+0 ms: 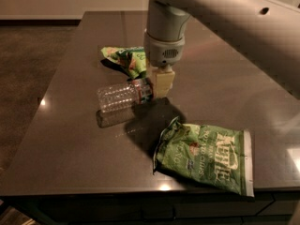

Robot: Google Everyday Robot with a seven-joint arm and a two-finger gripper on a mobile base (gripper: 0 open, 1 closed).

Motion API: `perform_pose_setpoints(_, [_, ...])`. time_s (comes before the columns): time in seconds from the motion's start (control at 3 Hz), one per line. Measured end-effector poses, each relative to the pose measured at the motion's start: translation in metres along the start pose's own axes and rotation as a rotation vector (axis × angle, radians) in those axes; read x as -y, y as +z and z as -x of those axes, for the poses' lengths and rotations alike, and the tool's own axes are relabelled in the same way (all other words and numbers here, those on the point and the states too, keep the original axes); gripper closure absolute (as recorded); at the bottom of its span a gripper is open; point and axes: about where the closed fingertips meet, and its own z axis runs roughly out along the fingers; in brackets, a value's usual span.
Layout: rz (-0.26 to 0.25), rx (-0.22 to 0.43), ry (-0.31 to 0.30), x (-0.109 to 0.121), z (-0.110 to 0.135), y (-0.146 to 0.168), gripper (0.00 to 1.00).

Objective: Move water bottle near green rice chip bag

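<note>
The water bottle (119, 96) is clear and ribbed with a red-and-white label band. It lies level, held a little above the table with its reflection below it. My gripper (157, 89) hangs from the big white arm and is shut on the bottle's cap end, so the cap is hidden. The green rice chip bag (124, 59) lies bunched on the table just beyond the bottle, partly behind my wrist. The bottle's label end is a short way in front of the bag.
A larger flat light-green "Kettle" bag (206, 157) lies near the table's front edge, right of the bottle. The dark table (65, 139) ends close at the front and left. My arm (243, 27) crosses the upper right.
</note>
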Motion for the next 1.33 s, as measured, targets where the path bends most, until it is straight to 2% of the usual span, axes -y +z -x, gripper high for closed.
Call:
perform_pose_setpoints(0.33, [-0.003,0.001,0.090,0.002,-0.035,-0.001,1.00])
perform_pose_setpoints(0.67, [-0.004,-0.003,0.161,0.001,-0.058,0.003,0.83])
perform_pose_setpoints(1.33, [-0.012,-0.016,0.211,0.007,-0.073,0.007,0.37])
